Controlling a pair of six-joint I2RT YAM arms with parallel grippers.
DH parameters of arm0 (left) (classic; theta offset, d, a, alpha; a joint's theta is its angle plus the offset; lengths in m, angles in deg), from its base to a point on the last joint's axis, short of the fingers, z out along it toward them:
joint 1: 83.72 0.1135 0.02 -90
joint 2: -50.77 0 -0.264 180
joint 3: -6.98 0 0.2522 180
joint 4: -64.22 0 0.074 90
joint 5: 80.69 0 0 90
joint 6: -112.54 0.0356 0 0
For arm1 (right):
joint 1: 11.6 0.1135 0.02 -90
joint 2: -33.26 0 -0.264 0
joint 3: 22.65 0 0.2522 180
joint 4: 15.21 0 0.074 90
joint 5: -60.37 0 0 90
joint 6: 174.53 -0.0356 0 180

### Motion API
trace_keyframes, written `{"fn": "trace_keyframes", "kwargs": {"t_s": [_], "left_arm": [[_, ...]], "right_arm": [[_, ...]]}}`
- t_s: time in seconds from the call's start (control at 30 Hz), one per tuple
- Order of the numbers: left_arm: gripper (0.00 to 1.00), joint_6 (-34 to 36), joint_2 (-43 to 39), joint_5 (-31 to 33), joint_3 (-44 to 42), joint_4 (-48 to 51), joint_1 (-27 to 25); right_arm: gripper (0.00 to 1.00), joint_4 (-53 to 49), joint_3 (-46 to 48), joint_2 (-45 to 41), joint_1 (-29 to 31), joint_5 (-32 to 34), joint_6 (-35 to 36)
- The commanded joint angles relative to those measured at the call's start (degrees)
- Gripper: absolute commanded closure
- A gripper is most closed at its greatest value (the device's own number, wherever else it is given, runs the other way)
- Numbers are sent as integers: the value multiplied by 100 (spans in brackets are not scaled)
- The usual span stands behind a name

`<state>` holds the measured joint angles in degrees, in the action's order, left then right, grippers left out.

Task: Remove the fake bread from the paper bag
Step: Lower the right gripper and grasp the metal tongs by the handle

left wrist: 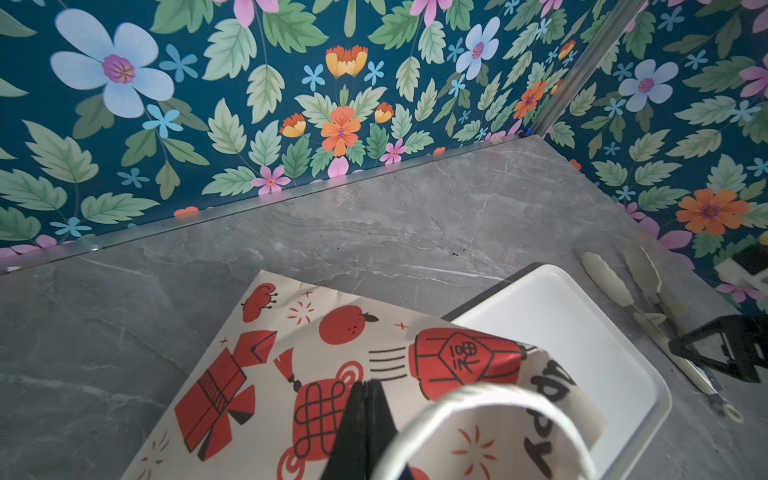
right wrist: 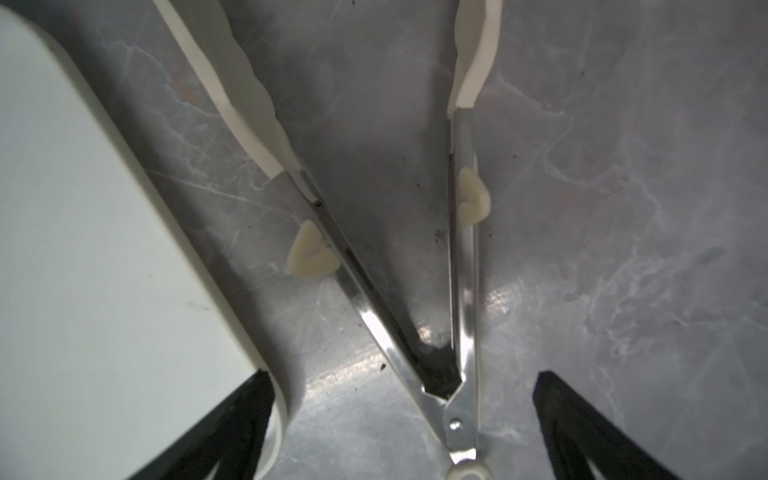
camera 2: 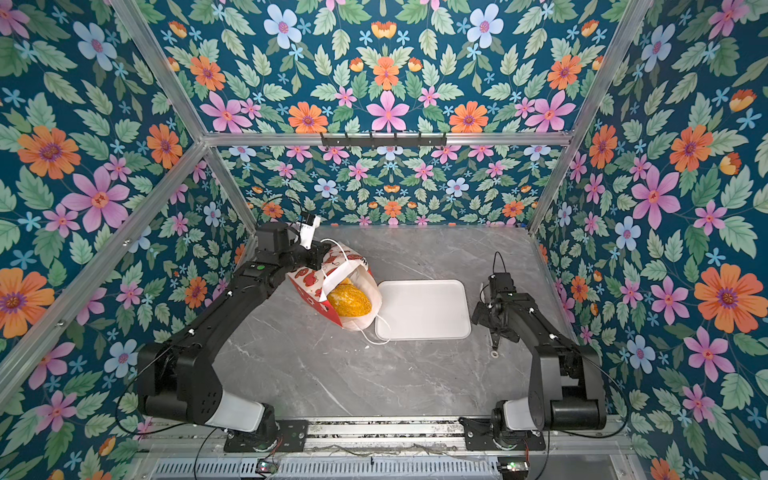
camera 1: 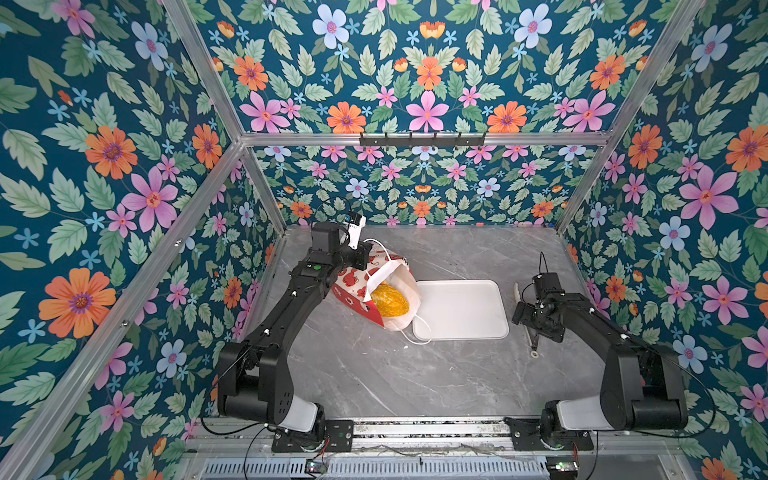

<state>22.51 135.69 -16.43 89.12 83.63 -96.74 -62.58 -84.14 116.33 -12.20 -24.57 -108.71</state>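
The paper bag (camera 1: 353, 282) (camera 2: 309, 278) lies tipped on the grey table left of centre, cream with red pictures on top and red along its side. Its white mouth opens toward the tray. Inside the mouth sits a golden-yellow piece of fake bread (camera 1: 389, 305) (camera 2: 349, 303); anything behind it is hidden. My left gripper (camera 1: 361, 255) (left wrist: 368, 384) is shut, its tips pinching the bag's printed upper panel (left wrist: 324, 374) at the far end, with a white cord handle (left wrist: 478, 390) looping beside it. My right gripper (camera 1: 530, 328) (right wrist: 403, 374) is open and holds nothing.
An empty flat white tray (camera 1: 461, 309) (camera 2: 424, 309) (left wrist: 561, 332) (right wrist: 83, 249) lies just right of the bag. Metal tongs with cream tips (camera 1: 534, 343) (left wrist: 606, 282) (right wrist: 461, 291) lie on the table under the right gripper, spread open. Flowered walls close in the back and both sides.
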Motion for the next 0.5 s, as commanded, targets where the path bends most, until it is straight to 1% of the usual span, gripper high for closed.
{"fn": "trace_keyframes", "kwargs": {"t_s": [0.0,0.13,0.23,0.37,0.4,0.47], "left_arm": [[100,-52,-7,-148,-56,-233,8],[100,-41,-11,-92,-55,-242,42],[100,-105,41,-196,-11,-279,55],[100,-256,117,-464,-17,-446,56],[100,-269,140,-505,-18,-467,54],[100,-278,162,-512,-13,-468,54]], "right_arm": [[1,-5,-148,362,3,-43,80],[1,83,-243,823,-12,-17,52],[6,6,-358,1004,-45,-40,132],[16,6,-348,1027,-89,31,153],[20,16,-344,1027,-99,30,164],[25,12,-356,1052,-116,39,176]]}}
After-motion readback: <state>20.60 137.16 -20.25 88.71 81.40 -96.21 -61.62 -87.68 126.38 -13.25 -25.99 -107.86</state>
